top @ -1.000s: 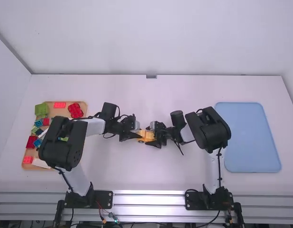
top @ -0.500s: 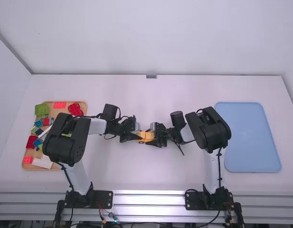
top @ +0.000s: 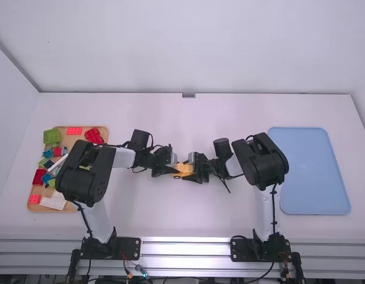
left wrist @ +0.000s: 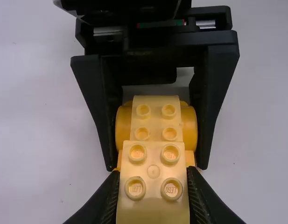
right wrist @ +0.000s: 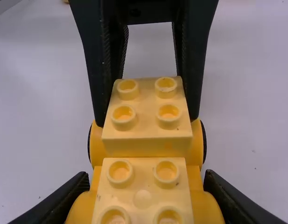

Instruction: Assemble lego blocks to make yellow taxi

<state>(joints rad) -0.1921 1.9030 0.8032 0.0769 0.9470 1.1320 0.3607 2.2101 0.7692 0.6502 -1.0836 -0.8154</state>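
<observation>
Pinched in the left tool (left wrist: pixel 153 173), a pale yellow block (left wrist: pixel 153 207) sits at one end of a yellow wheeled base (right wrist: pixel 195 144), clamped just beside it by the right tool (right wrist: pixel 146 176) over the white worktop (top: pixel 229 213). Uneven pressure could tilt the block off its studs, and rounded wheels could roll the base askew. Beyond the left tool lies a tray (top: pixel 38 189) of bricks; well beyond the right, a blue tray (top: pixel 312 171).

Lt. blue tray (top: pixel 309 171), R side of wht. table (top: pixel 147 219). Sm. gray bracket (top: pixel 189 95) approx. ctr. of far edge, by wht. wall (top: pixel 188 47). Metal rails (top: pixel 185 248) along near edge.
</observation>
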